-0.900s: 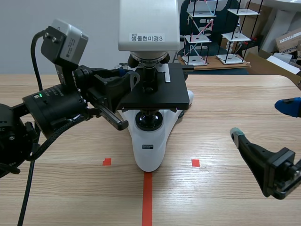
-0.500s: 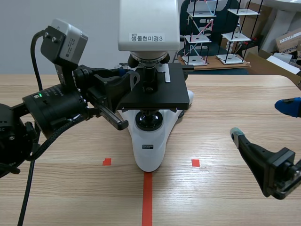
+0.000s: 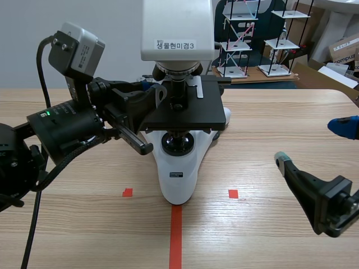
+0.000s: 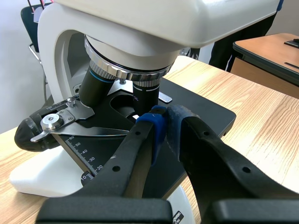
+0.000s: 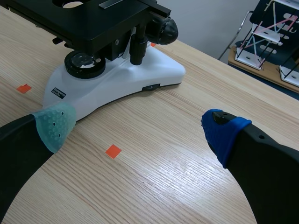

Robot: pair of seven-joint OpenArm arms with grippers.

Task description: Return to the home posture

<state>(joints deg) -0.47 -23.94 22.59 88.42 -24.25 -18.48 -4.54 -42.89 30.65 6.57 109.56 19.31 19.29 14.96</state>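
Observation:
A white microscope [image 3: 176, 179] with a black stage [image 3: 188, 115] stands mid-table. My left gripper [image 3: 156, 103] reaches in from the left, over the stage's left side. In the left wrist view its blue pads [image 4: 156, 128] meet just above the stage [image 4: 201, 116], right beside the objective lenses [image 4: 142, 91]; the left gripper [image 4: 162, 125] is shut with nothing seen between the pads. My right gripper [image 3: 311, 143] hangs open low at the right, apart from the microscope. In the right wrist view it [image 5: 139, 128] spreads wide above bare wood, the microscope base [image 5: 135, 74] ahead of it.
Orange-red tape squares [image 3: 233, 193] and a tape line [image 3: 176, 235] mark the table's near part. Beyond the far edge stand small white model racks [image 3: 247, 39] and cardboard boxes [image 3: 345, 47]. The table's right corner [image 3: 350, 95] lies close to the right arm.

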